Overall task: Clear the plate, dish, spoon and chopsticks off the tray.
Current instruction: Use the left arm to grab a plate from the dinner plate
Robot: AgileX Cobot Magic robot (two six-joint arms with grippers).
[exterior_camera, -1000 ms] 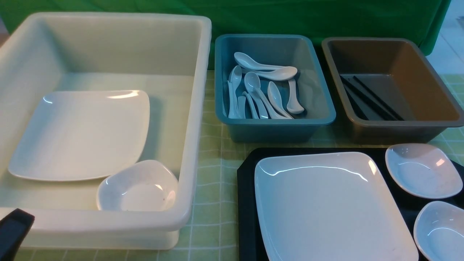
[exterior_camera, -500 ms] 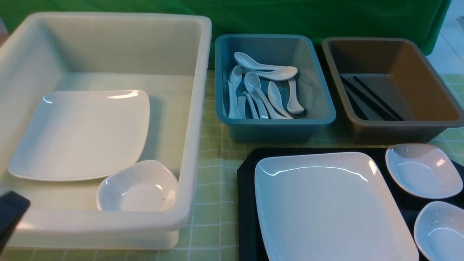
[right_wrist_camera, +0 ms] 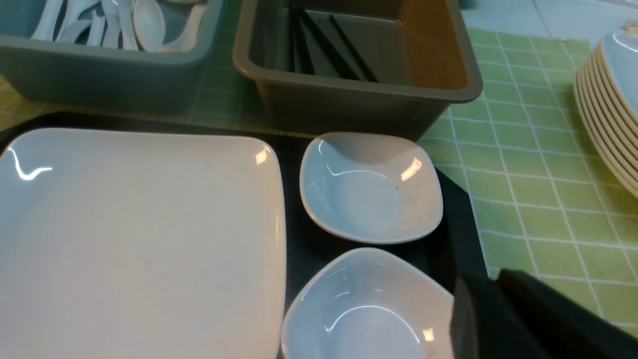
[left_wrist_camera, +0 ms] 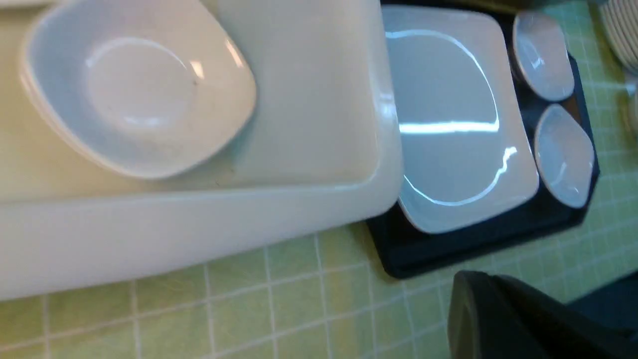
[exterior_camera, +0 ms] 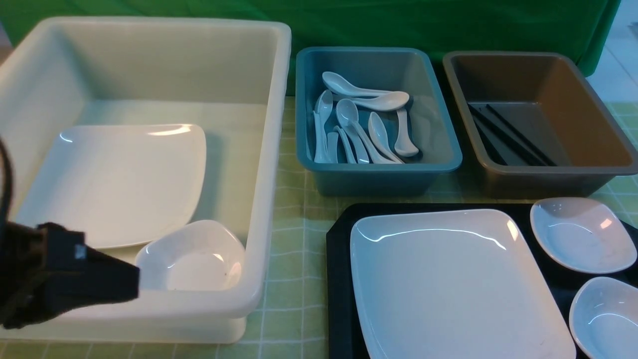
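The large white plate [exterior_camera: 448,279] lies on the black tray [exterior_camera: 339,259], with two small white dishes [exterior_camera: 580,234] [exterior_camera: 605,316] at its right. No spoon or chopsticks show on the tray. Several white spoons [exterior_camera: 359,124] lie in the teal bin, and black chopsticks [exterior_camera: 508,134] in the brown bin. My left gripper [exterior_camera: 132,284] is shut and empty, at the cream tub's near left corner and pointing at the dish [exterior_camera: 192,257] inside it. My right gripper [right_wrist_camera: 463,304] looks shut and empty, by the near dish [right_wrist_camera: 359,309] at the tray's right edge.
The cream tub [exterior_camera: 269,149] on the left holds a white plate [exterior_camera: 114,184] and one dish. The teal bin [exterior_camera: 379,174] and the brown bin [exterior_camera: 538,177] stand behind the tray. A stack of plates [right_wrist_camera: 613,99] sits off to the right on the green checked cloth.
My left gripper has risen from the bottom left corner and swung right, over the tub's near rim. Nothing on the tray or in the bins has moved.
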